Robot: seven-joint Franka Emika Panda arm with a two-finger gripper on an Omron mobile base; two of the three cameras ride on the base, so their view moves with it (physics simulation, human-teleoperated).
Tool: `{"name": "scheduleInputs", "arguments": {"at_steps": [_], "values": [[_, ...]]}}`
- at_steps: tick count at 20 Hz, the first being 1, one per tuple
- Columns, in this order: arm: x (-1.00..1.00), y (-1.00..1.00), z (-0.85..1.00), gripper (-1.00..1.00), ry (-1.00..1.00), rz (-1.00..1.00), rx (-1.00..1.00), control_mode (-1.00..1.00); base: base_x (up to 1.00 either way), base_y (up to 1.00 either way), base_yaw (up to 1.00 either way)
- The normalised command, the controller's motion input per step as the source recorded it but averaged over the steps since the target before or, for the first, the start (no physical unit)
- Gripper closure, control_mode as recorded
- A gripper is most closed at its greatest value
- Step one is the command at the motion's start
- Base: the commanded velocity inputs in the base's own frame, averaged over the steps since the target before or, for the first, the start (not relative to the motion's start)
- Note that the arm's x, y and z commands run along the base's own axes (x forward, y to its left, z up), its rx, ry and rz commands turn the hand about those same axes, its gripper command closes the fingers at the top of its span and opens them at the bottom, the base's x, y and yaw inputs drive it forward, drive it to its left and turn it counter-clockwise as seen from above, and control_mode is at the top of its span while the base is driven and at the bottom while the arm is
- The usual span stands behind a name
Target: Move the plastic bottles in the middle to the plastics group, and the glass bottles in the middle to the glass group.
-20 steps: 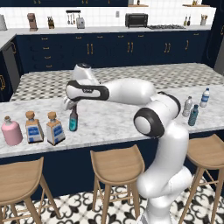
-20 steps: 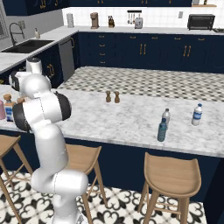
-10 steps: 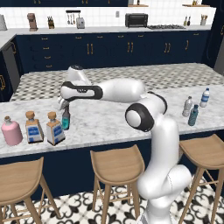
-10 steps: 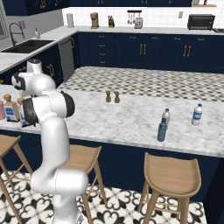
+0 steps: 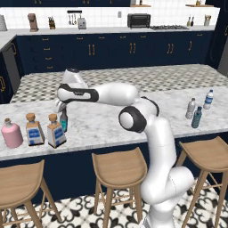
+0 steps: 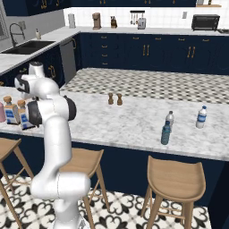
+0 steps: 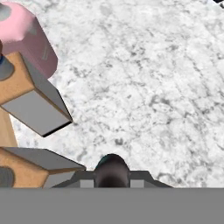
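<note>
While my white arm reaches over the grey marble counter, my gripper is closed on the slim dark glass bottle with teal label, just beside the 2 square clear cork-stoppered bottles and the round pink flask. Lowering it carelessly could tip the nearest one.

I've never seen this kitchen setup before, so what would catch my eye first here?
The white arm stretches left across the marble counter, its gripper shut on a slim dark bottle. Just beside it, at the counter's left end, stand a pink flask and two cork-stoppered square bottles. Far to the right, three small bottles cluster together.
</note>
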Motion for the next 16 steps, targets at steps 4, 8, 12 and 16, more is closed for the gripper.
{"name": "scheduleInputs", "arguments": {"at_steps": [4, 8, 12, 16], "values": [[0.16, 0.03, -0.25, 1.0, 0.01, 0.04, 0.0, -1.0, 0.0, 0.0, 0.0], [0.06, 0.18, -0.27, 1.0, 0.04, 0.03, 0.0, -1.0, 0.0, 0.0, 0.0], [0.1, 0.2, -0.28, 1.0, 0.03, 0.03, 0.0, -1.0, 0.0, 0.0, 0.0], [0.09, 0.09, -0.18, 1.0, 0.0, 0.02, 0.0, -1.0, 0.0, 0.0, 0.0]]}}
